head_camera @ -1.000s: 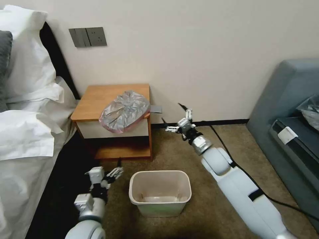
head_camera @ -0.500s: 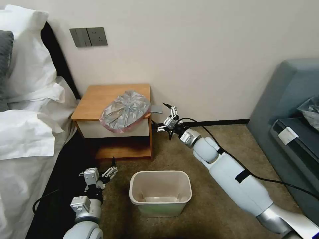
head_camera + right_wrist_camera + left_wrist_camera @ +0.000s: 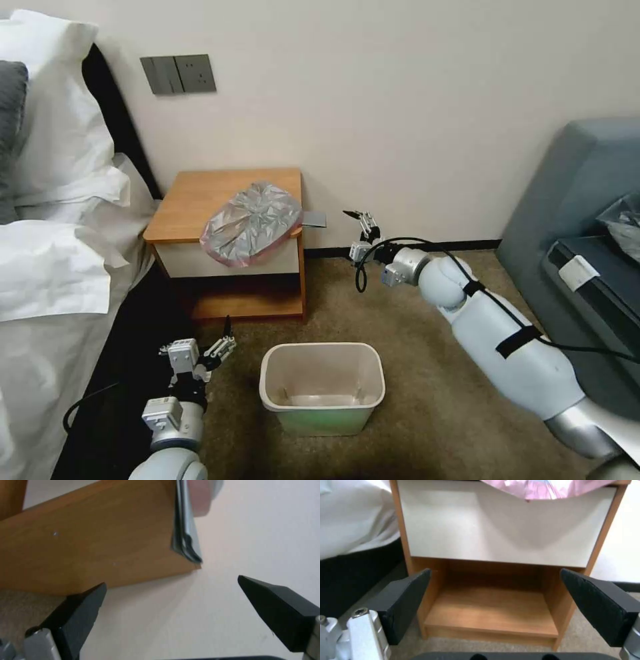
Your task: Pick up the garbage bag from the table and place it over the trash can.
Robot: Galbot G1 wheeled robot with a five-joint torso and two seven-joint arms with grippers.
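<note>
Brown carpet (image 3: 400,320) runs from a white-sheeted bed (image 3: 53,280) across to a grey-blue sofa (image 3: 580,220), with a plain cream wall behind. Against that wall stands the small square desk (image 3: 200,193) with orange-brown wooden top, white drawer front and low shelf. On the carpet in front of it, well apart, sits the cream-beige rectangular plastic trash can (image 3: 321,387), with no liner in it. Draped over the desk's front right corner lies the thin, crinkled, silvery-grey garbage bag (image 3: 250,222), its pinkish-red rim hanging a little over the drawer front. The right claw (image 3: 363,233) hovers beside the desk's right flank, about level with the bag's hanging edge and clear of it, jaws spread wide and holding nothing. The left claw (image 3: 200,350) waits well above the carpet just left of the trash can, facing the shelf, likewise spread and empty. This looks like the approach stage: the bag is not yet grasped, and the right claw would need to reach inward to pinch the overhanging rim.
</note>
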